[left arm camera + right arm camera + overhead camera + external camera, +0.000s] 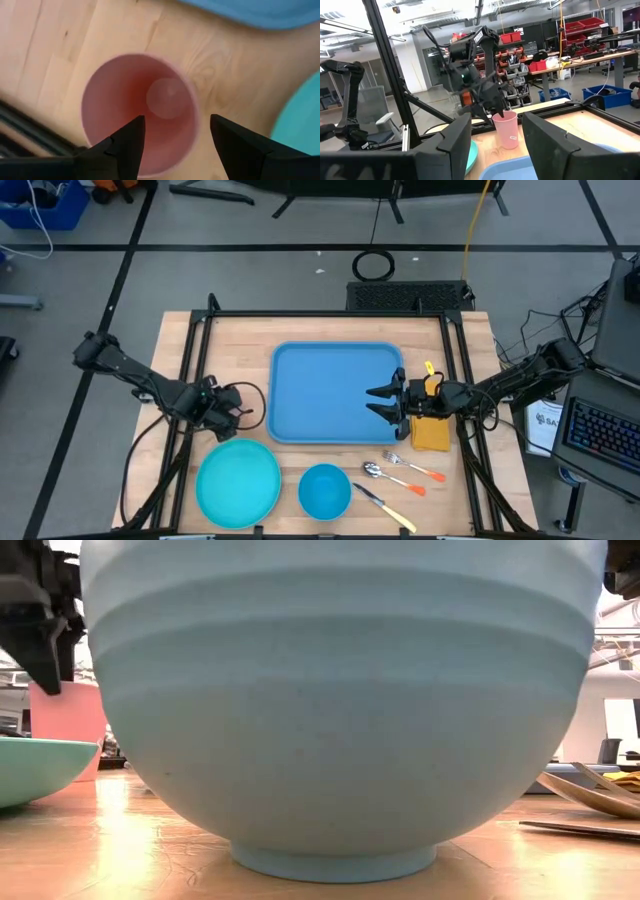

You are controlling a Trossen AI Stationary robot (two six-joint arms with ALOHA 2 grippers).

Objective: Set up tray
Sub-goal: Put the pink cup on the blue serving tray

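Note:
The blue tray (pixel 335 392) lies flat in the middle of the table. A pink cup (pixel 142 112) stands upright on the wood left of the tray; it also shows in the right wrist view (pixel 506 130). My left gripper (pixel 175 130) is open above the cup, pointing down. One finger (pixel 131 137) stands over the cup's inside and the other (pixel 225 135) outside its wall, with a gap on both sides. My right gripper (pixel 385 402) is open and empty over the tray's right edge, pointing toward the table's left.
A turquoise plate (pixel 238 480) and a blue bowl (pixel 324 490) sit near the front edge. A fork (pixel 415 468), a spoon (pixel 392 478) and a knife (pixel 385 506) lie at front right. A yellow napkin (pixel 432 432) lies right of the tray. Black frame rails (pixel 195 380) run along both sides.

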